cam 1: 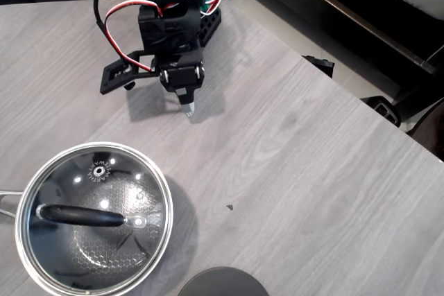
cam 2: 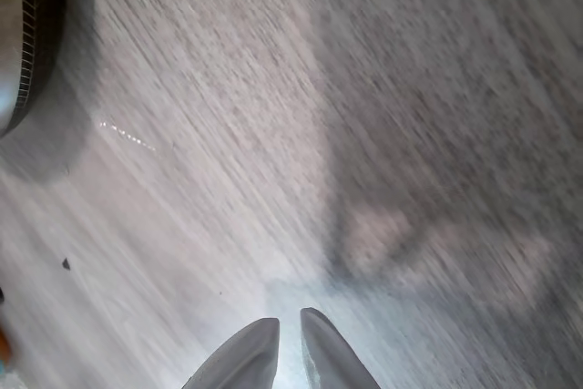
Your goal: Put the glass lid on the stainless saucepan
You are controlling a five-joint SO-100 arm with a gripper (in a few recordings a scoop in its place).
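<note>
The glass lid (cam 1: 94, 216) sits seated on the stainless saucepan (cam 1: 28, 268) at the table's (cam 1: 291, 171) lower left in the overhead view, well apart from the gripper (cam 2: 290, 343), whose fingers are nearly together, holding nothing.

Wrist view blurred; stainless saucepan (cam 1: 41, 268) cut off.

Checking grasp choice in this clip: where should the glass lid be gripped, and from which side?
Probably by the black bar handle of the glass lid, coming straight down from above. In the overhead view the bar lies roughly left-right across the lid's middle, so the end effector should straddle its narrow width.
</note>
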